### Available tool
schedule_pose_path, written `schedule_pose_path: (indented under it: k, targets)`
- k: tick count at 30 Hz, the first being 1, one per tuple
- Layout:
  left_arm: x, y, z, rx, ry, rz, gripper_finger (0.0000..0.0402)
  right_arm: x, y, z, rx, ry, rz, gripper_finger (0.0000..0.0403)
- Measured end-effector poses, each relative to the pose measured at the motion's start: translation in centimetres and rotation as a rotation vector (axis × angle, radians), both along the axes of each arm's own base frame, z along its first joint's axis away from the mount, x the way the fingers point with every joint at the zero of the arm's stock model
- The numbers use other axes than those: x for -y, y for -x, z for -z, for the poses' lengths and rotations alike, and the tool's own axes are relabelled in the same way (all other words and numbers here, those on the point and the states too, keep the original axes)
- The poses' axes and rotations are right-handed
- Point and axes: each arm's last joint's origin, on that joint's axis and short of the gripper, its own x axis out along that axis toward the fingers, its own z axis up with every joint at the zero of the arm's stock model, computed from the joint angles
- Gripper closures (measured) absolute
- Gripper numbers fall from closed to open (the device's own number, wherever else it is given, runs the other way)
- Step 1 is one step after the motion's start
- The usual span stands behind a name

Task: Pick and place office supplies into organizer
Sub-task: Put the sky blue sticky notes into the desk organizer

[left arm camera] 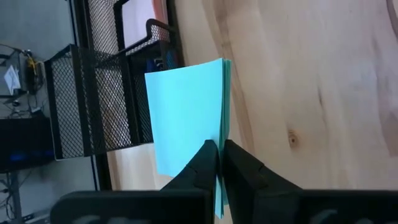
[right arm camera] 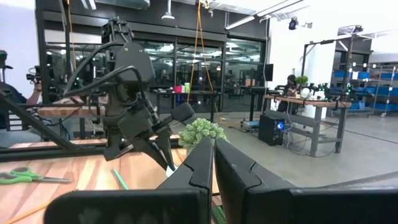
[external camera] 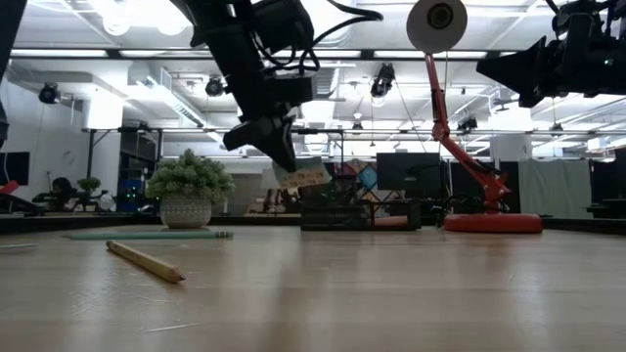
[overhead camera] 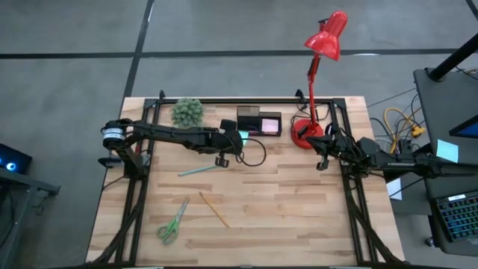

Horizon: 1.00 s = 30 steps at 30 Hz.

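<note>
My left gripper (overhead camera: 237, 140) (left arm camera: 219, 149) hangs above the table just short of the black mesh organizer (overhead camera: 259, 122) (left arm camera: 93, 106) and is shut on a light-blue sticky-note pad (left arm camera: 186, 118) (external camera: 303, 177). A pink pad (overhead camera: 267, 123) lies in the organizer. The teal pen (overhead camera: 200, 170) (external camera: 147, 235), yellow pencil (overhead camera: 214, 209) (external camera: 147, 262) and green-handled scissors (overhead camera: 173, 222) (right arm camera: 25, 176) lie flat on the wood. My right gripper (overhead camera: 323, 161) (right arm camera: 213, 155) waits, shut, above the table's right side near the lamp base. My left gripper pinches the light-blue pad by one edge (left arm camera: 214, 134) between its two fingers (left arm camera: 202, 165); the whole stack of sheets sits in the pinch. The fingers come from above, slanting down toward the organizer. The pad is lifted clear of the table and sticks out tilted below the fingertips.
A small potted plant (overhead camera: 187, 112) (external camera: 189, 191) stands left of the organizer, and the red desk lamp's base (overhead camera: 306, 133) (external camera: 494, 223) stands right of it. A black cable (overhead camera: 258, 153) loops by the left wrist. Bare wood lies toward the near edge (overhead camera: 299, 217).
</note>
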Motion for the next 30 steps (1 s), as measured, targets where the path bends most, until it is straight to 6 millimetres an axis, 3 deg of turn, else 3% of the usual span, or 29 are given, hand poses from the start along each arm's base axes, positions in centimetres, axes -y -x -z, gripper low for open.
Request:
schedule_pose_path:
  k: [14, 30]
  targets:
    - [0.3, -1.8, -2.7, 0.115, -0.009, 0.015, 0.0401, 0.0, 0.0, 0.0, 0.004, 0.000, 0.000, 0.0394]
    - [0.0, -7.0, -2.7, 0.116, -0.017, 0.020, 0.0401, 0.0, 0.0, 0.0, 0.006, 0.001, 0.000, 0.0394]
